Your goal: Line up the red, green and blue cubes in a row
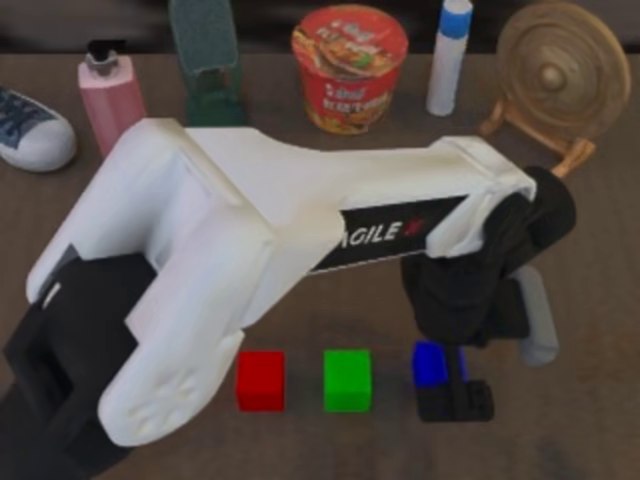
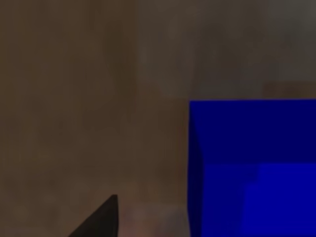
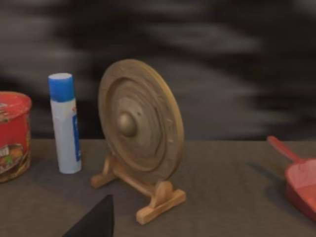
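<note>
Between the left gripper's [image 1: 447, 385] dark fingers, at the near edge of the table [image 1: 600, 330], the blue cube [image 1: 430, 362] is sitting at the right-hand end of a row. The green cube [image 1: 347, 379] is lying to the fingers' left, apart from the blue one, and the red cube [image 1: 260, 379] is lying farther left again, with a similar gap. All three are appearing roughly level with one another.

The left arm is reaching across from the left side, its wrist hanging directly over the blue cube and hiding much of it. In the left wrist view the blue cube [image 2: 252, 168] is filling the lower right of the frame close to the camera, with one dark fingertip [image 2: 101, 222] standing clear of its face. Whether the fingers are clamping the cube or standing off it cannot be told from these views.

The right gripper is not appearing in the top view; its camera is looking at a wooden gong [image 3: 139, 123], a glue stick [image 3: 64, 123] and a noodle cup [image 3: 12, 133] along the far side.

Judgement: the step in hand is the placing of the blue cube, the last of the three. The next move is calling for the fingers to part fully, then a straight lift clear, without nudging the blue cube out of line.
</note>
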{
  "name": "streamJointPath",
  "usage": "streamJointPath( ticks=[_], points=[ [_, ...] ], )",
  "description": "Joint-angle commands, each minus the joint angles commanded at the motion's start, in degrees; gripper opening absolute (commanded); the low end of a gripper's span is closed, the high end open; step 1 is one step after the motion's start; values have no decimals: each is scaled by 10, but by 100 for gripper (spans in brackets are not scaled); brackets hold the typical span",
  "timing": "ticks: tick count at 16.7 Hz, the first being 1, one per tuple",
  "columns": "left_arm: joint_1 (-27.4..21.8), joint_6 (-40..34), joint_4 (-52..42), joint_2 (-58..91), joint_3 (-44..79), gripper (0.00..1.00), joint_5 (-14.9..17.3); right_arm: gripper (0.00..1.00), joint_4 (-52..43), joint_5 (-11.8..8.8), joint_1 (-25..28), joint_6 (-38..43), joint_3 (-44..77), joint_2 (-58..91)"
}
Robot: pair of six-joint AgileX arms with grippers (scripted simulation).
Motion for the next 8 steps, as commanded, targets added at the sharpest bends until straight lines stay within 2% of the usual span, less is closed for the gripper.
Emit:
streamJointPath(
  ticks=[5, 8],
  points=[
    [9, -2, -102, -24, 72, 100, 0, 100, 0, 0, 0, 0, 0, 0],
    [11, -2, -125, -32, 91, 100, 0, 100, 0, 0, 0, 0, 0, 0]
  ],
)
